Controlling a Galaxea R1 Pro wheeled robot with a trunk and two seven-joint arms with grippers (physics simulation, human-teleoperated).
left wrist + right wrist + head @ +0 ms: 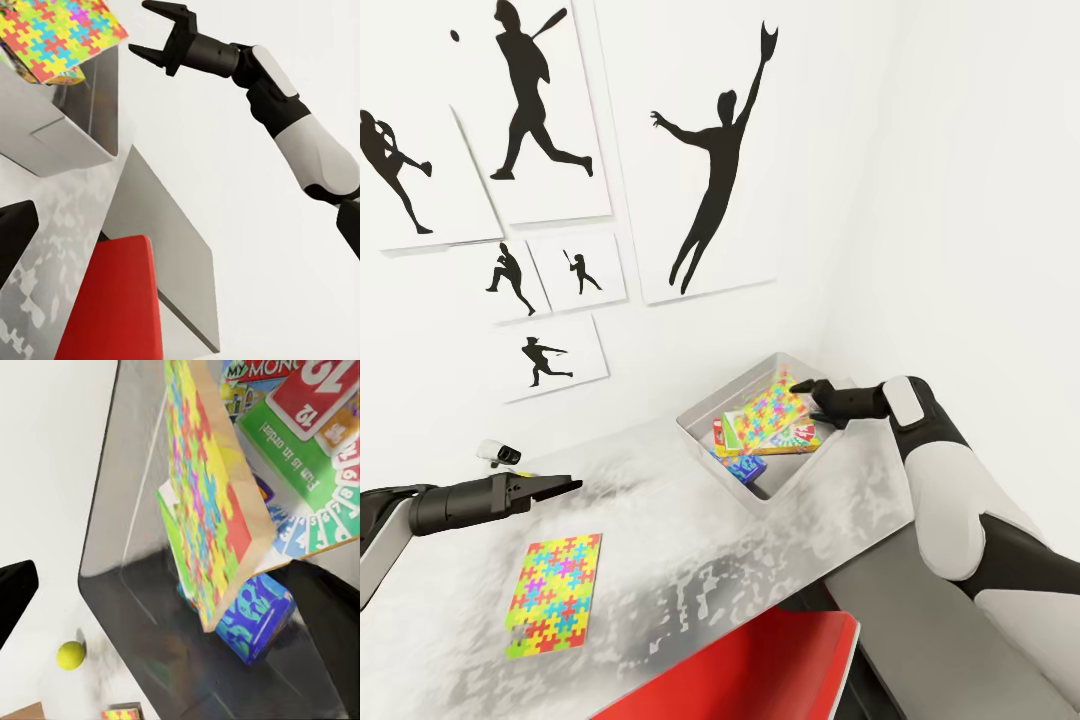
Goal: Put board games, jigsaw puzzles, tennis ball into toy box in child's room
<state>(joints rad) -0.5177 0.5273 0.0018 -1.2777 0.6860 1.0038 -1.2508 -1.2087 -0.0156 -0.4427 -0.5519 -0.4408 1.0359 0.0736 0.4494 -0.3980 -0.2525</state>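
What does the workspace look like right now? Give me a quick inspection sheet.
Surface: pale grey table, mottled.
Job's things: toy box holds a tilted jigsaw puzzle leaning over the board games; a second jigsaw puzzle lies flat on the table outside the box; tennis ball lies outside the box.
Clutter: small white and black object near the wall, too small to identify.
Grippers: left gripper above the table, holding nothing, opening hard to judge; right gripper open over the box.
Cables: nothing seen.
Surroundings: white wall with black silhouette posters; red chair at the table's near edge.
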